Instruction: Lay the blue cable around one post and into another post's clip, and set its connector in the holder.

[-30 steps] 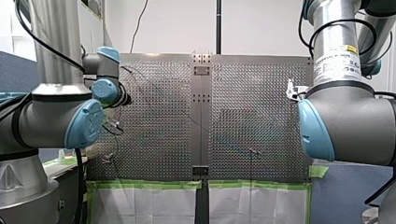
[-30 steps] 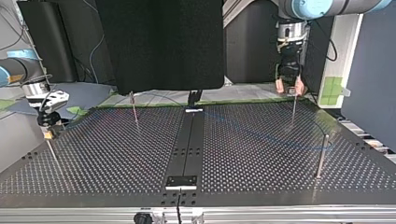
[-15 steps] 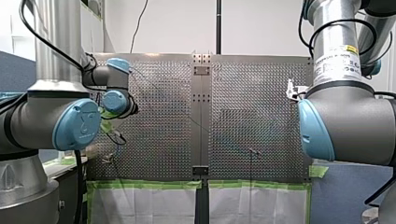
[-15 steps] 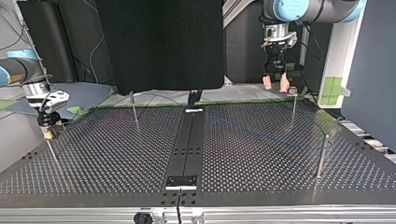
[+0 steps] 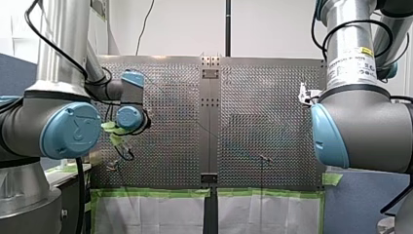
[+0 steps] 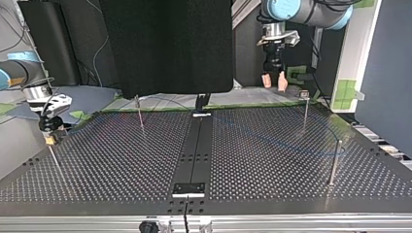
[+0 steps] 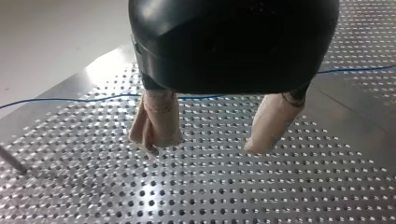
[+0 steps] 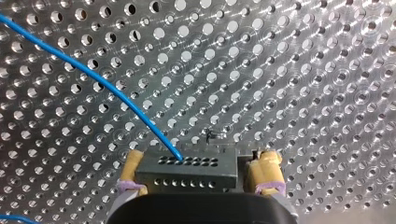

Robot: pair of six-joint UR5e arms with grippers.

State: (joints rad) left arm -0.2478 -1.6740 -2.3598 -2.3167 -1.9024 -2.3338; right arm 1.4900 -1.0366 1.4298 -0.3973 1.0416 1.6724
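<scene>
**Connector pinched in right gripper, left gripper empty at the far edge**

Top view, left to right. My right gripper (image 6: 49,138) sits at the left edge of the perforated table (image 6: 111,170). In the right wrist view its pads pinch the black connector (image 8: 180,169) from both sides, and the blue cable (image 8: 102,88) runs out of the connector and away over the plate. A thin post (image 6: 54,159) stands just beside that gripper. A slim post (image 6: 140,112) stands near the far edge under a big black panel (image 6: 165,43) that hides whatever is behind it. The centre rail (image 6: 194,150) has a black bracket (image 6: 189,188) at its near end, probably the holder, but I can't confirm that.

My left gripper (image 6: 273,83) hangs above the far edge with its beige pads spread and nothing between them. In the left wrist view the cable lies beyond the fingers, not touching them. The back-right post (image 6: 305,108) is near it. The cable shows faintly near the near-right post (image 6: 334,162); I can't tell whether it goes round the post or only lies beside it.

Risks, as I judge them:
- A tug on the cable could twist the connector in the pinch, so it would reach the holder crooked.
- Slack cable could slide off a post or miss the clip.
- The left pads could knock the back-right post as they come down.
- The thin post crowds the right gripper's path.
</scene>
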